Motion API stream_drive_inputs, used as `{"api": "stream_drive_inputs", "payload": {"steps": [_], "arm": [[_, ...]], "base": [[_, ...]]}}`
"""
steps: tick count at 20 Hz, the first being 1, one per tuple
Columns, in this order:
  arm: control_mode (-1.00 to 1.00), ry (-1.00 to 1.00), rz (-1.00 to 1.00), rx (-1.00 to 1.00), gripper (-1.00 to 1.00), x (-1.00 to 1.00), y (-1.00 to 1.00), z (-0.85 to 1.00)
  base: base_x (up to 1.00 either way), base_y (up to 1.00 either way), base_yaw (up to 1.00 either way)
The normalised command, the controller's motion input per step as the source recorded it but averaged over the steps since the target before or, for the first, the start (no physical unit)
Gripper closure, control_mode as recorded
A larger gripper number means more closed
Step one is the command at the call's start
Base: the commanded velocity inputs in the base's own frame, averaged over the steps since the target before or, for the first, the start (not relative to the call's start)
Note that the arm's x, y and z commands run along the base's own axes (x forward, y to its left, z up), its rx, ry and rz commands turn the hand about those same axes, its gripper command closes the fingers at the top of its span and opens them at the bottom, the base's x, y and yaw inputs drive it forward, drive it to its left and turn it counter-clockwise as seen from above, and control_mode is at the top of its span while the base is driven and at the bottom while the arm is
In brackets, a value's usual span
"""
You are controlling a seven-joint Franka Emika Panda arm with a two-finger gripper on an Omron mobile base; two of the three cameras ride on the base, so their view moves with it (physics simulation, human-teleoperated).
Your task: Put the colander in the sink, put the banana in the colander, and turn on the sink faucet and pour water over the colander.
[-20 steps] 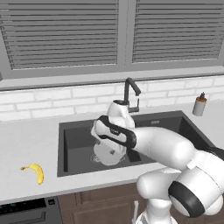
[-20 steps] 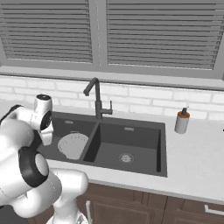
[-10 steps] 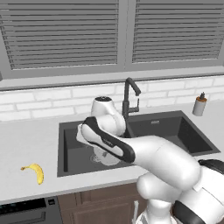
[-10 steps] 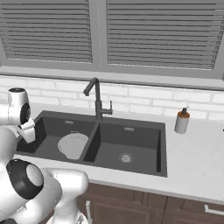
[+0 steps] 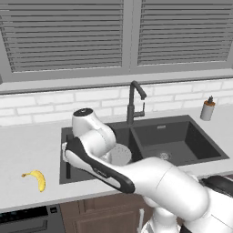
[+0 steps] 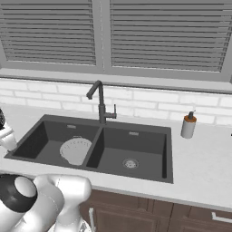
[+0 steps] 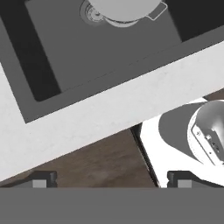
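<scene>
With the tool [image 7: 109,178] spread wide and empty, it may nudge the banana [image 5: 37,179] off the desk [image 5: 27,150] edge.

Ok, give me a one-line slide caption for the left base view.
Colander sits in the sink's left basin, banana waits on the counter.

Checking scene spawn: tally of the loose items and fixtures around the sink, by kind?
colander: 1
banana: 1
faucet: 1
soap bottle: 1
sink basins: 2
Total: 6
</scene>
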Motion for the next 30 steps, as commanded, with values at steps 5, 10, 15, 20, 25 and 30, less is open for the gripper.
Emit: {"api": "stream_drive_inputs", "payload": {"steps": [5, 10, 15, 20, 25, 30], "arm": [[-1.0, 0.0, 0.12, -0.04, -1.0, 0.22, 0.58, -0.01], [-1.0, 0.0, 0.1, 0.0, -1.0, 0.25, 0.63, -0.09], [-1.0, 0.0, 0.09, -0.01, -1.0, 0.16, 0.76, -0.14], [-1.0, 0.0, 0.07, -0.01, -1.0, 0.3, 0.72, -0.21], [-1.0, 0.0, 0.06, 0.0, -1.0, 0.53, 0.59, -0.31], [-1.0, 0.0, 0.03, 0.0, -1.0, 0.41, 0.33, -0.34]], "base": [[0.0, 0.0, 0.0], [0.0, 0.0, 0.0], [0.0, 0.0, 0.0], [0.0, 0.0, 0.0], [0.0, 0.0, 0.0], [0.0, 0.0, 0.0]]}}
